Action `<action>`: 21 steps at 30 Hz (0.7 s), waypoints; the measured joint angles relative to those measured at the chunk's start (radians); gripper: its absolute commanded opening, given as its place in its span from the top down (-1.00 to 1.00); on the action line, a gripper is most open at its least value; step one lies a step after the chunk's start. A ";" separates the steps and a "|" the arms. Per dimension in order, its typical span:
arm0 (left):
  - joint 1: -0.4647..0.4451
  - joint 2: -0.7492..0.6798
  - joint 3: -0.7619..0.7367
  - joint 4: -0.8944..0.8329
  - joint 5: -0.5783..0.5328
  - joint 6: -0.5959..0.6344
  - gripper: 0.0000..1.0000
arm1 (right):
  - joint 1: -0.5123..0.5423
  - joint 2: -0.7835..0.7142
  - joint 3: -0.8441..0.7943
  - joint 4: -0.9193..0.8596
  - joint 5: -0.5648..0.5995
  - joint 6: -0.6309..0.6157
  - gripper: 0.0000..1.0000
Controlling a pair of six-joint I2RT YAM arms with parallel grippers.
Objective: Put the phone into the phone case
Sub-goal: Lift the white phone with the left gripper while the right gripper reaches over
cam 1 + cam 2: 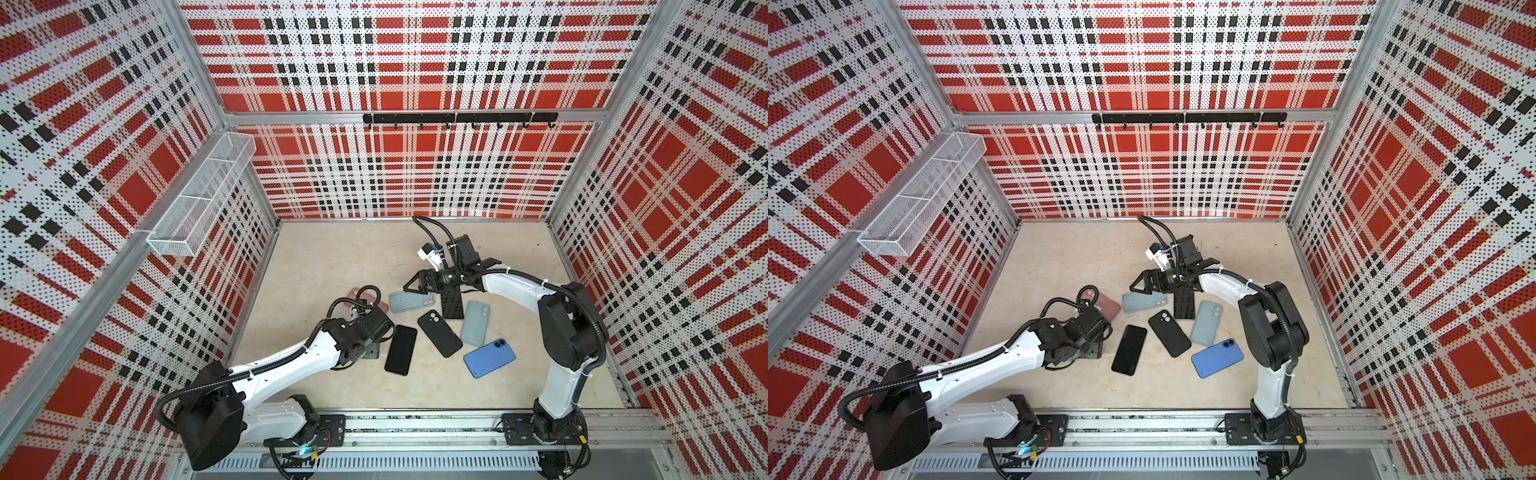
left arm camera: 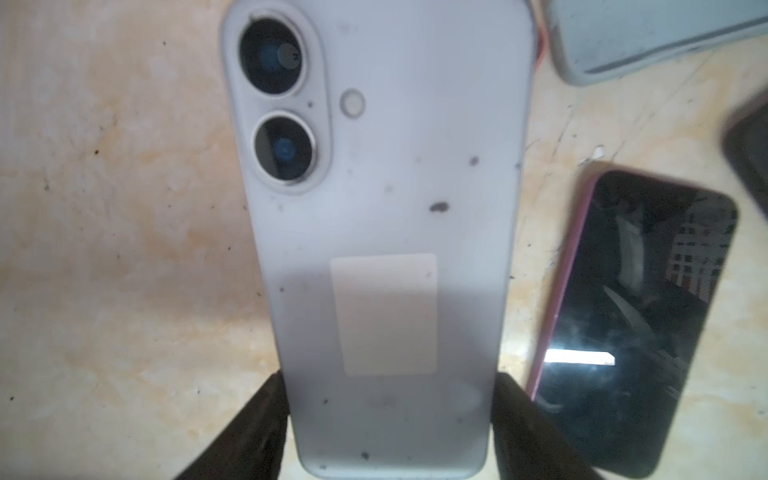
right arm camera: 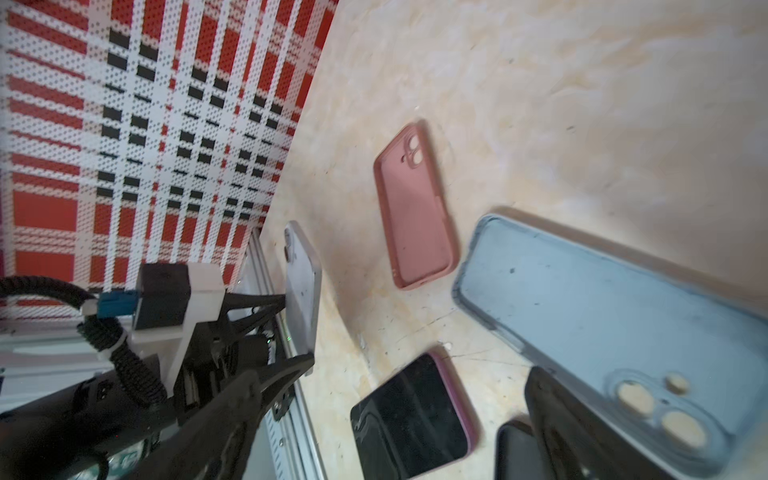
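A white phone (image 2: 382, 208), back towards the left wrist camera, is held by its lower end, and my left gripper (image 2: 388, 415) is shut on its two long edges. From the right wrist view the same phone (image 3: 305, 291) hangs tilted above the floor. An empty pink phone case (image 3: 415, 212) lies open side up just beyond it, half hidden by the left wrist in a top view (image 1: 1108, 307). My right gripper (image 3: 419, 382) is open and holds nothing. It hovers beside an empty grey-blue case (image 1: 409, 301) in a top view.
On the floor lie a dark-screened phone with a pink edge (image 1: 401, 349), a black case (image 1: 438, 332), a second grey-blue case (image 1: 476, 324), a blue phone (image 1: 490, 357) and a black perforated piece (image 1: 453, 305). A mesh basket (image 1: 199, 195) hangs on the left wall.
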 measured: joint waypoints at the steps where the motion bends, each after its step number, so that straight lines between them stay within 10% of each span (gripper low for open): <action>1: 0.000 -0.007 0.000 0.017 0.004 0.020 -0.31 | 0.005 0.000 -0.002 0.011 -0.025 0.002 -1.00; 21: -0.060 0.042 0.076 0.180 0.040 0.215 -0.32 | 0.058 0.021 -0.063 0.188 -0.192 0.059 -0.67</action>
